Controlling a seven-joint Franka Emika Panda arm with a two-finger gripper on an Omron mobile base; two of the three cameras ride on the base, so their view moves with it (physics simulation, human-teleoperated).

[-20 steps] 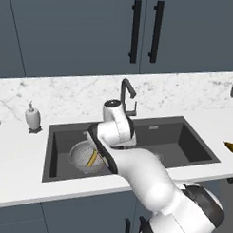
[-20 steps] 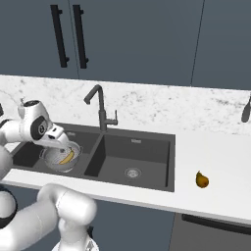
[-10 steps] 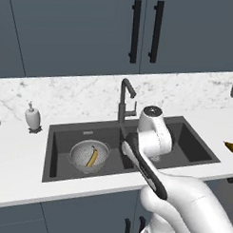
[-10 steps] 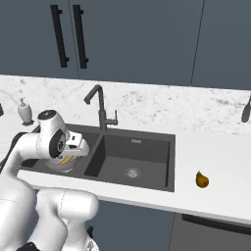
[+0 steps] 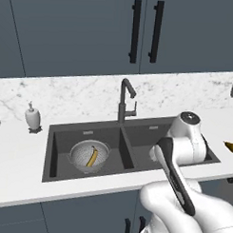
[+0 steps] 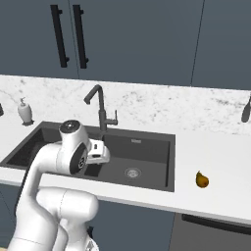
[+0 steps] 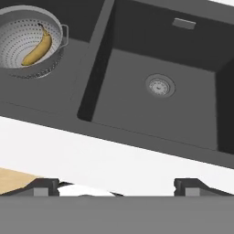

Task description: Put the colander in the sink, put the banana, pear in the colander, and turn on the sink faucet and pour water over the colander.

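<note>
pincer (image 7: 116, 185) apart and empty, lower centre; small golden-brown teardrop pear (image 6: 201, 179) lower right on white marble bench (image 6: 215, 152): could roll off the near edge if nudged.

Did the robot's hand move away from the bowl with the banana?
Yes. The gripper swung right, away from the colander in the left basin, past the sink faucet, and now hangs over the right basin.

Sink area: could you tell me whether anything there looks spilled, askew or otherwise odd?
Nothing stands out. The colander sits upright in the left basin of the sink with the banana lying inside it, and the pear rests on the counter to the right.
</note>
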